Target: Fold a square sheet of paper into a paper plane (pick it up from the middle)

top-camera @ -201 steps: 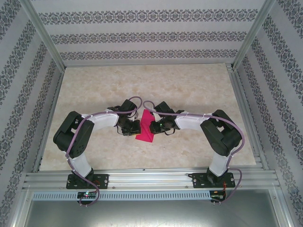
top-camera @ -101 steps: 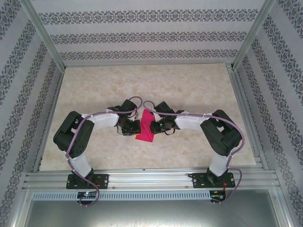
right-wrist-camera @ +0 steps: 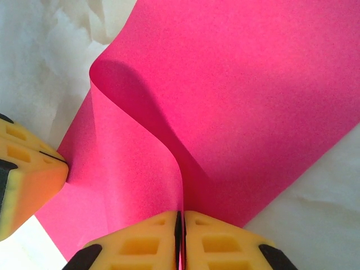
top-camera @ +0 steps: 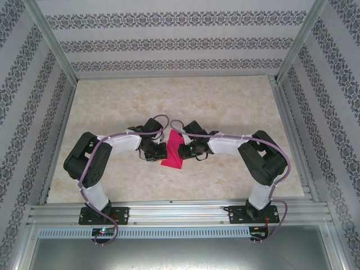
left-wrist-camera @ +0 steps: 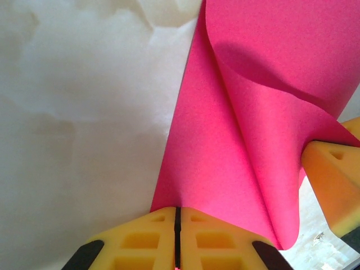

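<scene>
1. The left claw (top-camera: 161,151) is reaching in from the left toward the middle of the surface (top-camera: 225,107).
2. In the left wrist view, the left claw (left-wrist-camera: 176,222) is pressing its yellow pads together on the near edge of the square sheet of paper (left-wrist-camera: 214,157), pinching it with no gap showing.
3. The magenta sheet (top-camera: 173,160) is sitting between the two claws, slightly nearer than the middle of the surface. One layer is curling over another in a soft, uncreased bend. Whether its lowest corner is touching the surface cannot be told.
4. The right claw (top-camera: 181,149) is reaching in from the right, opposite the left claw.
5. In the right wrist view, the right claw (right-wrist-camera: 181,225) is pinching the other edge of the sheet (right-wrist-camera: 242,101), its pads closing flat against the paper.
</scene>
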